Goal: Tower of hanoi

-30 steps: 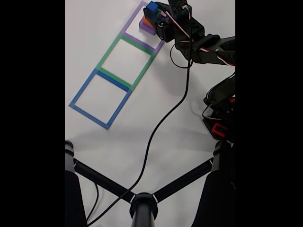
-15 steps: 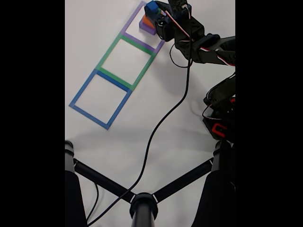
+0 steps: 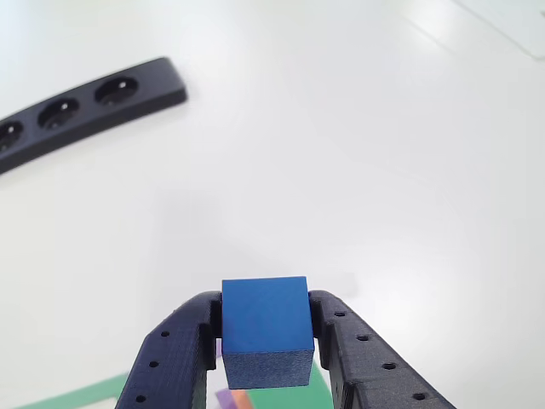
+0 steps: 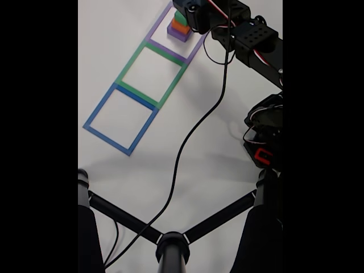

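Jaws: both black perforated fingers press flat against opposite sides of the small matte blue foam cube (image 3: 266,328), closed to the cube's width and carrying it.
Gripper: black 2-finger gripper (image 3: 266,336) enters the other view from the bottom edge; in the fixed view it sits at the top edge (image 4: 187,8), above the stack.
Blue cube, position: lifted clear of the white table (image 3: 341,170) in the other view, with its top face level; hard to make out in the fixed view.
Stack: 3 foam blocks remain piled in the fixed view, green block (image 4: 180,18) on top, salmon-orange block (image 4: 178,25) in the middle, flat purple block (image 4: 177,33) at the base.
Stack, location: inside the purple tape square (image 4: 170,52), near its upper side, just beside the gripper.
Tape squares: 3 outlines run in a diagonal row, touching edge to edge; purple uppermost, green tape square (image 4: 136,57) in the middle, blue tape square (image 4: 99,111) lowest and leftmost in the fixed view.
Arm: black arm with servo housings (image 4: 253,40) reaches in from the right of the fixed view.
Cable: black cable (image 4: 187,148) trails from the arm down across the table.
Power strip: black multi-socket strip (image 3: 85,98) lies at the upper left of the other view, well apart from the gripper.
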Tool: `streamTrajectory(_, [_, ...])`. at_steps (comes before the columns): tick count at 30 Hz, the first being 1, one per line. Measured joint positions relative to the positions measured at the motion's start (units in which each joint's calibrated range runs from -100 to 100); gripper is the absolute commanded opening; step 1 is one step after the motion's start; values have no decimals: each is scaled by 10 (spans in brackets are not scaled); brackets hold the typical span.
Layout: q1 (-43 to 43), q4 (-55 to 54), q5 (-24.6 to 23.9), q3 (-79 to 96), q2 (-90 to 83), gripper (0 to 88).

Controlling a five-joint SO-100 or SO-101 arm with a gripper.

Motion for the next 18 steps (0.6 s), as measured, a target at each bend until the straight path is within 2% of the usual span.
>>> streamTrajectory(10, [0, 445, 0, -268, -84, 19])
streamTrajectory(18, [-34, 723, 0, -487, -106, 19])
